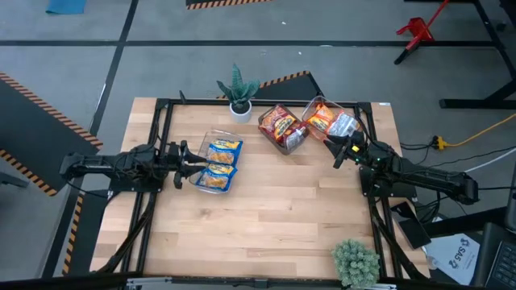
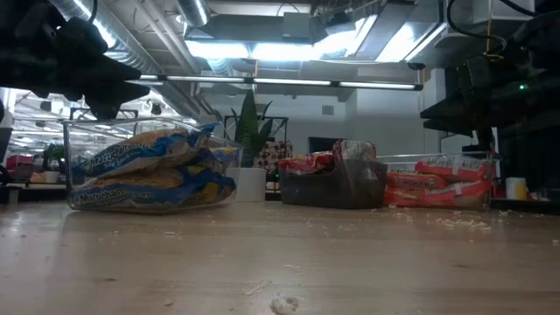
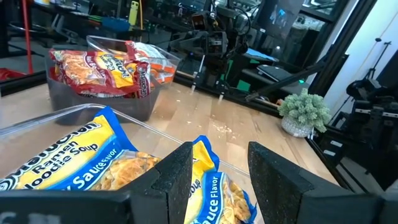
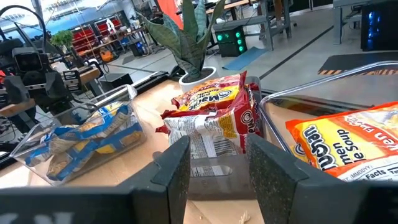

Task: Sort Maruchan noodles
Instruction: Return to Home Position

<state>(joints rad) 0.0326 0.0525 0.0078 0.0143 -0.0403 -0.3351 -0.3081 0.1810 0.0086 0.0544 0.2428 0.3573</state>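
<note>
Blue-yellow pkts lie stacked in the left clear bin. Red pkts fill the dark bin at the back centre, and orange pkts are in the right clear bin just beside it. No pkt shows on the bare wood of the counter, so the sorting itself looks finished, w/ each colour in its own bin.

Left arm reaches in from its side. The left jaws are apart w/ nothing btw them, and they hover above the near side of the left clear bin, looking over the blue-yellow pkts. Right arm is extended the same way. The right jaws are also apart and empty, near the corner of the right clear bin and facing the dark bin.

Step in hand, as judged, is the closing one, i.e. both arms go to the rest pose and there is no more pick. Next move calls for pulling each arm back toward its own base and away from the bins, w/o touching the rims. Risk seems small, but the left jaws are over the clear bin, so a lift first and then the retreat looks safer. Nothing needs to be carried.
</note>
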